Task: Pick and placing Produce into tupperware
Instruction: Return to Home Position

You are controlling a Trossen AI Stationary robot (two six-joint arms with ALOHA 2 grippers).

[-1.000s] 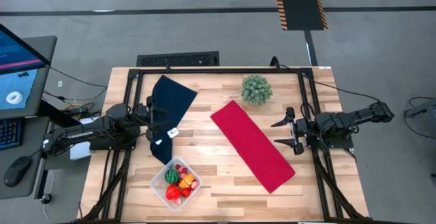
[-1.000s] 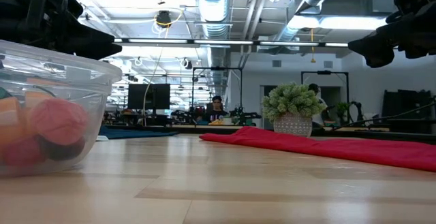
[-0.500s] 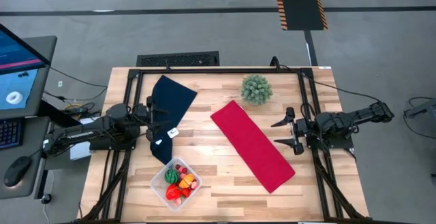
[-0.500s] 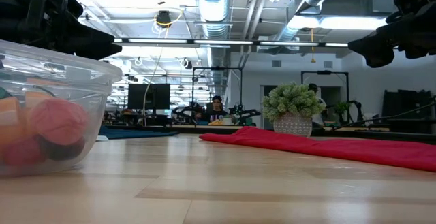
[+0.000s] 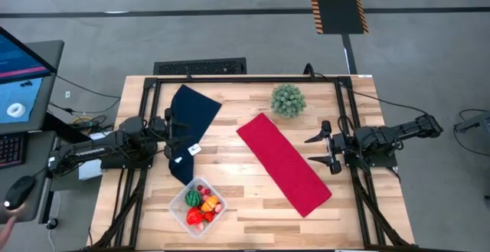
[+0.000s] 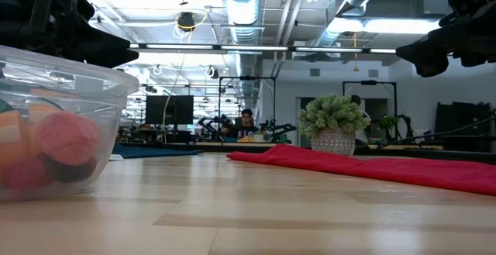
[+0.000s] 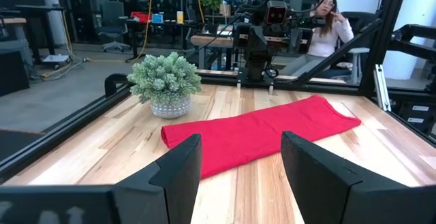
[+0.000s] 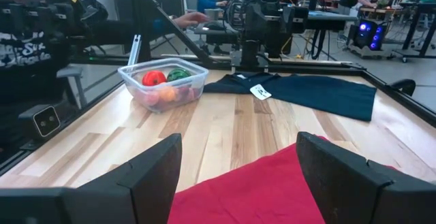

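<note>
Left of the long red cloth (image 5: 283, 162), the clear rounded plastic tupperware (image 5: 176, 205) holds the small toy produce (image 5: 200, 200). Left gripper (image 5: 171, 135) and right gripper (image 5: 325, 150) flank the cloth, fingers spread, empty, apparently parked because the sorting is done.

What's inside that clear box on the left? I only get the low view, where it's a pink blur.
Observer: From above, the tupperware holds red, orange and green produce.
Visitor: And the dark shapes up top?
Observer: Two arms. The left gripper hangs over the edge of a dark blue cloth, the right gripper by the red cloth.
Visitor: Holding anything?
Observer: No; both wrist views show open, empty fingers.
</note>
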